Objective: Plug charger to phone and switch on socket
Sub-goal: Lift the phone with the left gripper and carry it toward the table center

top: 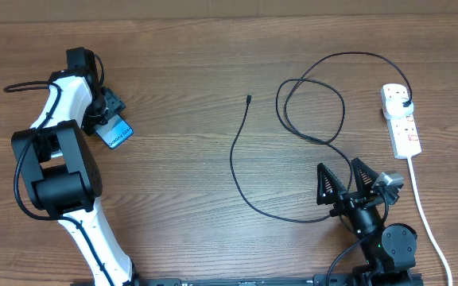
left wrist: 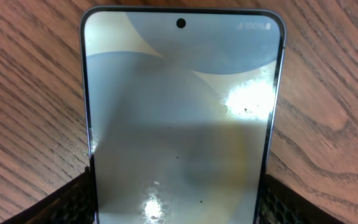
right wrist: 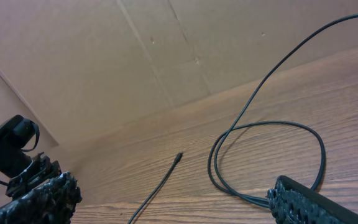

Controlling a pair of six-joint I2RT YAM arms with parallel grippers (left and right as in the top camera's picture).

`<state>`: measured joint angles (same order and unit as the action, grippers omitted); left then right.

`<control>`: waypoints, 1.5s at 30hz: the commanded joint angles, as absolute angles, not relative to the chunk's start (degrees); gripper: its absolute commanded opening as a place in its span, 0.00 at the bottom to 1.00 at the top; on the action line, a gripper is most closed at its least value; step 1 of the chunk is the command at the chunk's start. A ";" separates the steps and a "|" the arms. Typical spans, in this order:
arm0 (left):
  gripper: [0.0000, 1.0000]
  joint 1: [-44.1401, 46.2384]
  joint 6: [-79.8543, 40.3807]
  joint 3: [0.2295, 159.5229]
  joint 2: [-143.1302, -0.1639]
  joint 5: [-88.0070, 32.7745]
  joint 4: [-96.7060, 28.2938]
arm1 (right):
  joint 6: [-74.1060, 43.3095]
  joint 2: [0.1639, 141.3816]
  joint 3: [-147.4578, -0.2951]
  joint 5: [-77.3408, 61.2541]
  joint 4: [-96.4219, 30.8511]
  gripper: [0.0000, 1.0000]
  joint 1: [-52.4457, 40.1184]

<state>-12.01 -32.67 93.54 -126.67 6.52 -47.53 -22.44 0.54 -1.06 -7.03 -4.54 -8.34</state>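
Note:
The phone has a lit blue-white screen and lies at the far left of the table. My left gripper is shut on its sides. In the left wrist view the phone fills the frame between the two fingers. The charger cable is thin and black. It loops across the middle of the table. Its connector tip lies free, and it also shows in the right wrist view. Its black plug sits in the white socket strip at the right. My right gripper is open and empty above the cable's near loop.
The socket strip's thick white cord runs down the right side to the front edge. A cardboard wall stands behind the table. The left arm's white body takes up the front left.

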 commanded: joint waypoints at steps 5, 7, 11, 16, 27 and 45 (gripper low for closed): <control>0.04 -11.97 -31.70 90.96 -131.55 -1.19 -50.37 | -22.22 0.16 -0.45 -6.44 -4.27 1.00 -8.67; 0.04 -11.86 -31.73 91.31 -131.20 -3.44 -51.09 | -22.22 0.16 -0.45 -6.44 -4.27 1.00 -8.67; 0.04 -11.16 -31.97 92.99 -130.78 -4.54 -54.63 | -22.22 0.16 -0.45 -6.44 -4.27 1.00 -8.67; 0.04 -7.60 -31.94 98.85 -129.88 -4.47 -63.09 | -22.22 0.16 -0.45 -6.44 -4.27 1.00 -8.67; 0.04 8.56 -35.55 106.74 -129.29 -5.63 -68.93 | -22.22 0.16 -0.45 -6.44 -4.27 1.00 -8.67; 0.04 20.88 -40.97 112.03 -129.29 -19.40 -78.39 | -22.24 0.16 -0.45 -6.44 -4.27 1.00 -8.67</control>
<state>21.61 -39.77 110.32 -129.36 -13.85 -76.93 -22.46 0.54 -1.06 -7.03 -4.54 -8.36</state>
